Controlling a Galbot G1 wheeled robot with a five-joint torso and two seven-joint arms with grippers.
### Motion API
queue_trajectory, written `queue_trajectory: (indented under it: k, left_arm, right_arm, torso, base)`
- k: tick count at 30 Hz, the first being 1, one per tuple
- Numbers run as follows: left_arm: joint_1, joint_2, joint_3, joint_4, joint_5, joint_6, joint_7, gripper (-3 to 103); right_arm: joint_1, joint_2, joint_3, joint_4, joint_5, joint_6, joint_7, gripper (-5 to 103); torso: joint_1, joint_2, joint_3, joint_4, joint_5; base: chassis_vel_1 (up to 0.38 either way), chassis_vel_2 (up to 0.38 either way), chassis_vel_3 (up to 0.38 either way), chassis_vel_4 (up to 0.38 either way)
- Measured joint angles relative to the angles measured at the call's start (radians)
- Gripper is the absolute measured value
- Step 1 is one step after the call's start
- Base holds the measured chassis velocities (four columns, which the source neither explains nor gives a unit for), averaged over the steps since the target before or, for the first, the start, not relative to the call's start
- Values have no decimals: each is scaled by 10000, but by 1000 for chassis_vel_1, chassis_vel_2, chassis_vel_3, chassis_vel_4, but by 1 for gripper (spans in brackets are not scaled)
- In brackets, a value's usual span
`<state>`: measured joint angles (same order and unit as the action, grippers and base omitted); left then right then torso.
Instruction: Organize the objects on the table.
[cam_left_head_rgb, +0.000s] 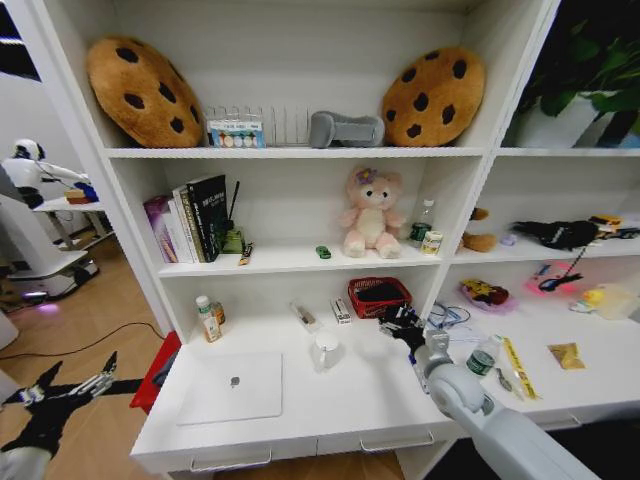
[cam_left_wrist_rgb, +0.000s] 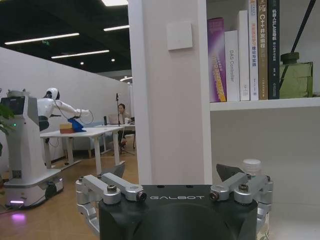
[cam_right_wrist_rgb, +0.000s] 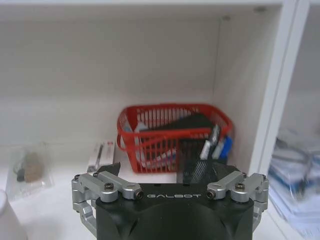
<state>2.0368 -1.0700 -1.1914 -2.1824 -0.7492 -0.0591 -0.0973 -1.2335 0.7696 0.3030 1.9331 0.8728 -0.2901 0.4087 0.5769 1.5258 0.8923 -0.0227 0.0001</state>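
Right end effector (cam_left_head_rgb: 400, 322) open before red basket (cam_right_wrist_rgb: 172, 131).

The room is brightly and evenly lit from overhead: long ceiling strip lights (cam_left_wrist_rgb: 42, 38) glow white in the left wrist view against a dark ceiling, one at the top edge blown out. The white bench (cam_left_head_rgb: 330, 395) and shelving (cam_left_head_rgb: 300, 153) bounce light, so shadows stay soft, deepening under the shelves. The head view bows strongly at its edges, with uprights leaning outward. A magenta glow lies on the right shelf (cam_left_head_rgb: 548, 280), and a violet one on the floor by a distant robot base (cam_left_wrist_rgb: 16, 216). In the right wrist view the red basket (cam_right_wrist_rgb: 172, 135) and its surroundings look soft and hazy.
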Motion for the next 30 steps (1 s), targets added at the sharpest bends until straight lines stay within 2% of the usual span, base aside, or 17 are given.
queue_trajectory:
  k: [1,3,6,17,21,22,23,26,28,30]
  left_arm:
    - [0,0,0,0,0,0,0,100]
    - [0,-1,0,0,0,0,0,100]
    - [0,0,0,0,0,0,0,100]
    - [0,0,0,0,0,0,0,100]
    - [0,0,0,1,0,0,0,100]
    - [0,0,0,0,0,0,0,100]
    - [0,0,0,0,0,0,0,100]
    - [0,0,0,0,0,0,0,100]
    - [0,0,0,0,0,0,0,100]
    - [0,0,0,0,0,0,0,100]
  right_arm:
    - [0,0,0,0,0,0,0,100]
    - [-520,13,403,-106,703,-368,138,100]
    - [-763,48,557,-438,988,-500,163,100]
    - [-756,31,583,-924,1117,-619,45,100]
    - [-173,14,87,-1639,1158,-578,-49,102]
    - [63,35,-44,-1781,1318,-684,5,93]
    - [63,35,-44,-1781,1318,-684,5,93]
    - [69,45,-110,-2064,1529,-897,28,82]
    - [46,46,-110,-2094,1529,-897,26,82]
    - [6,82,-109,-2155,1520,-834,-42,71]
  torso:
    - [0,0,0,0,0]
    - [0,0,0,-2,-1]
    - [-1,0,0,-1,2]
    - [-1,-1,0,-1,-1]
    - [0,-2,1,1,0]
    - [0,-2,1,0,-1]
    - [0,-2,1,0,-1]
    - [0,-2,1,-1,-1]
    - [0,-2,1,-1,-1]
    - [0,-2,1,0,-1]
  base:
    - [0,0,0,0]
    - [0,0,0,0]
    - [0,0,0,0]
    - [0,0,0,0]
    - [0,0,0,0]
    - [0,0,0,0]
    - [0,0,0,0]
    - [0,0,0,0]
    - [0,0,0,0]
    - [0,0,0,0]
